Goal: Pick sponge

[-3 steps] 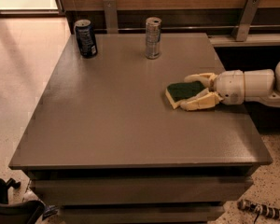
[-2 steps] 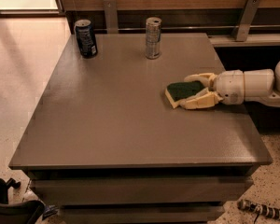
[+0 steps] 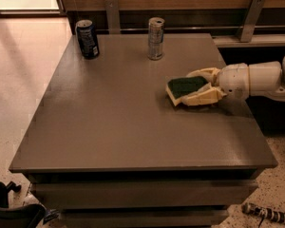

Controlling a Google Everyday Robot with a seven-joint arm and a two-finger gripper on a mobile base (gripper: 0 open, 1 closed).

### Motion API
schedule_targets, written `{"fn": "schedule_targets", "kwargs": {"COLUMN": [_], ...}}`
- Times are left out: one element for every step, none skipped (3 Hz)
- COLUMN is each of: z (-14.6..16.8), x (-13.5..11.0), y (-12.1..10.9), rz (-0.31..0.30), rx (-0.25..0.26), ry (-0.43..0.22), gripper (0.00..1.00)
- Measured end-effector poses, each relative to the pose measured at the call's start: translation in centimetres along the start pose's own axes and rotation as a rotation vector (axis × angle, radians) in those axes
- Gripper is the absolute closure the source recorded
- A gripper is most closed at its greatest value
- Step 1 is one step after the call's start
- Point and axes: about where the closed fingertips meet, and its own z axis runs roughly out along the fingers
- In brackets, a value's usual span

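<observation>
The sponge (image 3: 183, 85), with a dark green top over pale yellow foam, is held just above the right part of the grey table (image 3: 109, 118). My gripper (image 3: 187, 88) reaches in from the right, low over the tabletop. One cream finger (image 3: 203, 73) lies along the sponge's far side and the other finger (image 3: 199, 98) along its near side. Both press against the sponge, which is now just off the table.
A dark blue can (image 3: 87, 39) stands at the table's far left. A silver can (image 3: 156, 38) stands at the far middle, behind and left of the sponge. A wooden wall with metal brackets runs behind the table. The table's right edge is just under my wrist.
</observation>
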Motion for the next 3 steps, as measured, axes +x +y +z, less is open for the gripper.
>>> {"fn": "schedule_targets", "kwargs": {"z": [-1.7, -2.6, -3.3], "x": [-7.4, -11.3, -13.9], "y": [1.0, 1.4, 1.8], "rz": [-0.078, -0.118, -0.149], "rx": [0.056, 0.088, 0.105], "ry": [0.041, 0.052, 0.05], "gripper": [1.0, 1.0, 1.0]}}
